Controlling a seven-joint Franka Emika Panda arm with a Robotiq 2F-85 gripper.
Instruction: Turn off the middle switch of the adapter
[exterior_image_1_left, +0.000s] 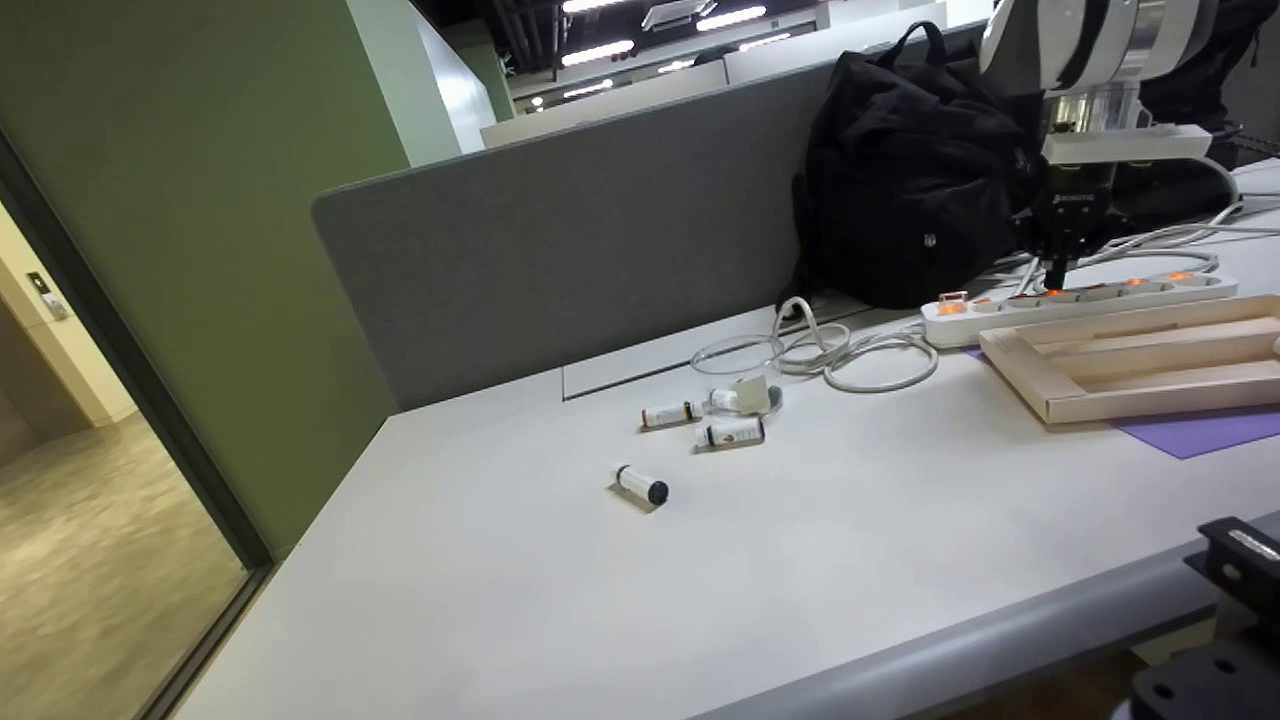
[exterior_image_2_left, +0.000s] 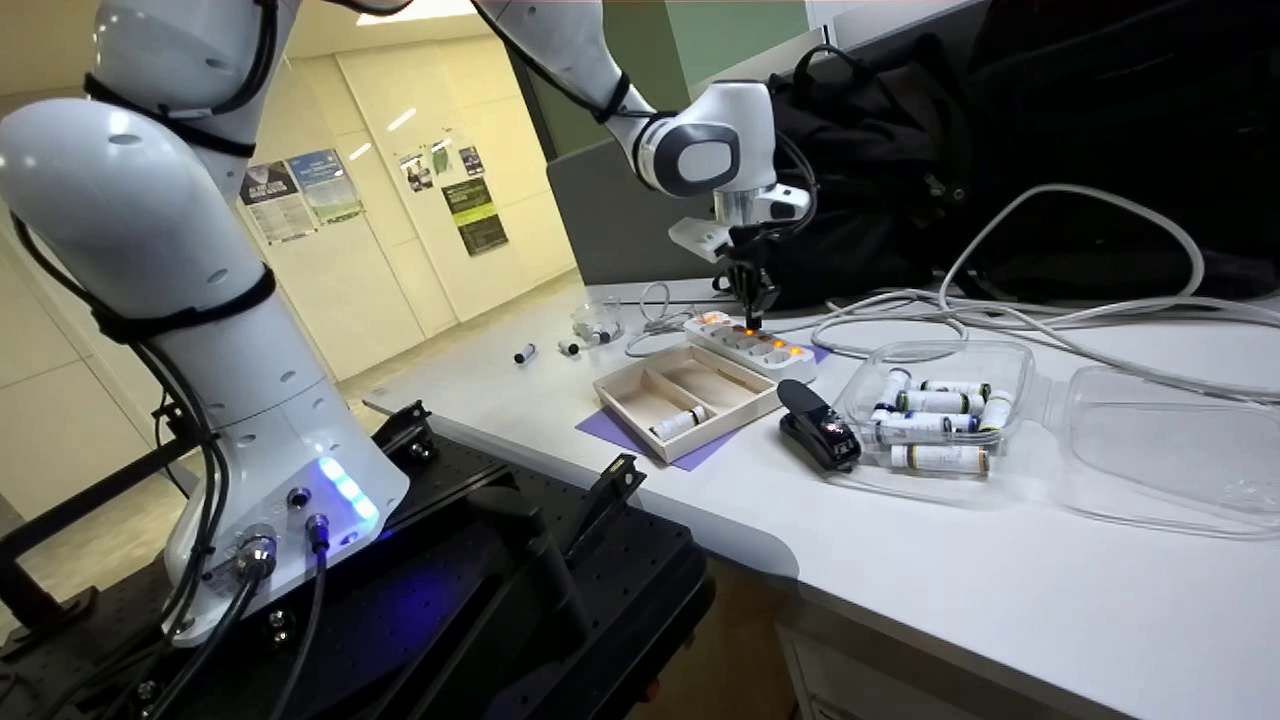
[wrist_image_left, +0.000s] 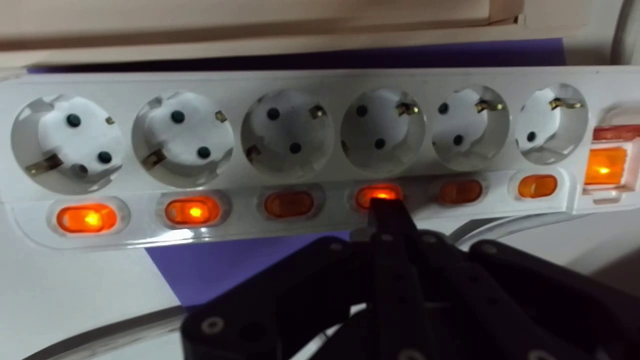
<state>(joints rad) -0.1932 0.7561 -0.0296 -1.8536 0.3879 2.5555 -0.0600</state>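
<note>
Power strip (wrist_image_left: 334, 181) on white table (exterior_image_1_left: 850, 550), lying across purple sheet (wrist_image_left: 235, 272), beside wooden tray (exterior_image_2_left: 724, 423). Gripper (wrist_image_left: 390, 210) closed, fingertips together at edge of fourth rocker switch (wrist_image_left: 372, 192), counted from left in wrist view; contact cannot be confirmed. That switch glows orange; third switch (wrist_image_left: 289, 204), fifth switch (wrist_image_left: 460, 191) dark. Black backpack (exterior_image_1_left: 900, 190) beyond strip.

Green wall (exterior_image_1_left: 200, 230), grey partition (exterior_image_1_left: 590, 250) behind 1 white desk (exterior_image_1_left: 500, 570), pale floor (exterior_image_1_left: 80, 540), bright ceiling lights (exterior_image_1_left: 598, 52).
</note>
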